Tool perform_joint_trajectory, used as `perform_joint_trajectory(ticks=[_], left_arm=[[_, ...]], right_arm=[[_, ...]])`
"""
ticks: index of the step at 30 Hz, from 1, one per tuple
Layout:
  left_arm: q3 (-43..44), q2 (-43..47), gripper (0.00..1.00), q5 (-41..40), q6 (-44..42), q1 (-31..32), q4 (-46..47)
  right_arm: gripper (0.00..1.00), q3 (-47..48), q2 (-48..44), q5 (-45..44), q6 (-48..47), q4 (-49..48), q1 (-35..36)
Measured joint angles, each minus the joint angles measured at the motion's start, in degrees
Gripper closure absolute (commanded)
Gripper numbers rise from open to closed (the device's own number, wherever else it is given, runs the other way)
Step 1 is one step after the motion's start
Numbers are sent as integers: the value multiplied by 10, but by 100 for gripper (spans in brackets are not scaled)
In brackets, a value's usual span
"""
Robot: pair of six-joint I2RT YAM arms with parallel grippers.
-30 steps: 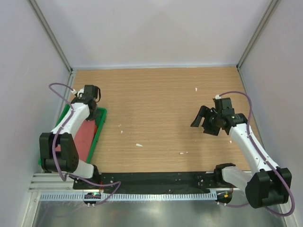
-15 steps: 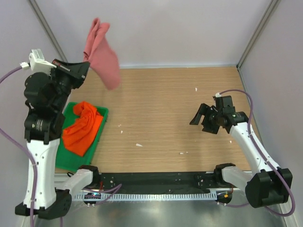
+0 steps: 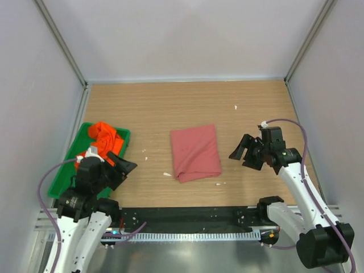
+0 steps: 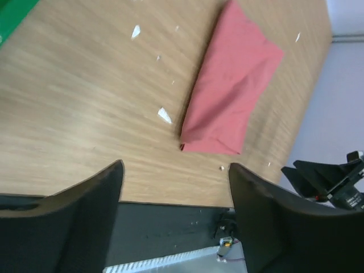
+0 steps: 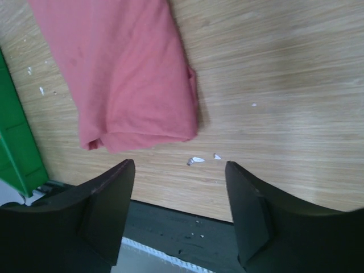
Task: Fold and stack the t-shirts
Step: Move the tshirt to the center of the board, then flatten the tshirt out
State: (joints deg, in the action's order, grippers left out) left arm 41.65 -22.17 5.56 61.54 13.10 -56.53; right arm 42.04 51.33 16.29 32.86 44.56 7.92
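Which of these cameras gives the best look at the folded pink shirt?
The top external view: it shows the pink t-shirt whole, from above, lying flat on the table. The left wrist view shows it slanted and from an angle. The right wrist view is closest but cuts off its far end.

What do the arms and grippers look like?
The left arm and right arm have white links and black joints; a purple cable loops along each. The left gripper and right gripper are black, with two broad, flat jaws.
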Motion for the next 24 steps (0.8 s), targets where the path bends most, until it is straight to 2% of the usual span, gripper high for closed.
perform_joint_trajectory(ticks=[2,3,5,8,11,16,20,24], left_arm=[[-41,27,46,17,1,0,-10],[-55,29,48,29,1,0,-2],[-86,3,48,68,1,0,33],[-95,-97,49,102,-12,17,96],[-38,-248,50,80,-41,118,131],[149,-487,52,-5,-103,332,196],[217,-616,43,-50,-144,415,226],[212,-664,43,-85,-171,440,205]], right_arm=[[38,-19,2,22,5,-18,2],[39,-28,6,34,8,-32,4],[39,-42,27,57,18,-59,18],[45,-43,68,72,24,-95,47],[50,-42,127,84,30,-119,75],[49,-53,181,75,33,-125,89],[51,-77,179,63,35,-137,89],[53,-104,197,73,45,-176,89]])
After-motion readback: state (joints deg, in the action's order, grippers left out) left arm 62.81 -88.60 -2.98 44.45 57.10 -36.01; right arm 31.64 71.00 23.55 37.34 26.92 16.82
